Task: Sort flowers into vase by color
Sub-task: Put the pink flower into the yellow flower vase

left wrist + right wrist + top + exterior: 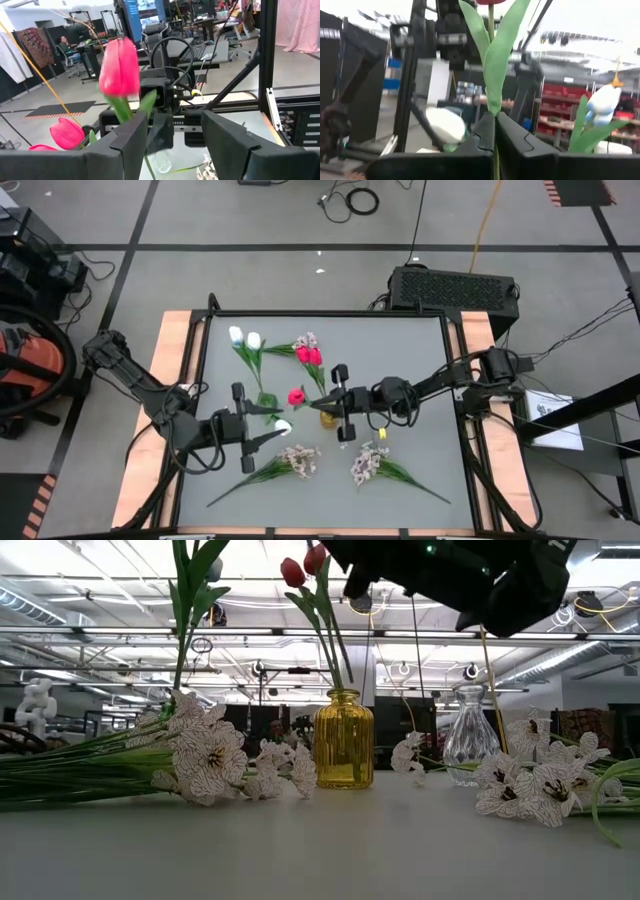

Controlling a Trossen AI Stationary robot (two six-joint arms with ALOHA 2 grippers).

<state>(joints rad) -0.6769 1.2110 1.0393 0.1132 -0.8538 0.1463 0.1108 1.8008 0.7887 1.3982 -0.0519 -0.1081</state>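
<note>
My right tool [337, 402] hangs over the middle of the counter [420, 380], fingers pressed together on the green stem of a pink-red tulip [297, 396]. In the right wrist view the stem and a long leaf rise straight up from between my closed fingers [480, 137]. The low view shows two red tulip heads [304, 566] on stems that run down into the mouth of the yellow vase [343, 740], so I judge this stem is already seated or nearly so; I cannot tell how deep it sits.

My left tool [243, 430] is near the counter's front left, fingers [132, 142] standing apart. The left wrist view shows no stem between them; a red tulip stands just past them.

Step in hand: putting red tulips in the yellow vase. A clear glass vase [470, 745] stands farther back on the counter, apparently empty.

Standing upright:
- two white tulips [245, 338] at the back left
- a red cluster [308, 354] at the back centre
- one white tulip [282, 425] near my left tool
- two sprays of small pale blossoms [300, 460] along the front, still lying flat

Next move, as I judge it: spread the right fingers to release the stem, lift clear without dragging the leaf, then go for another flower.
</note>
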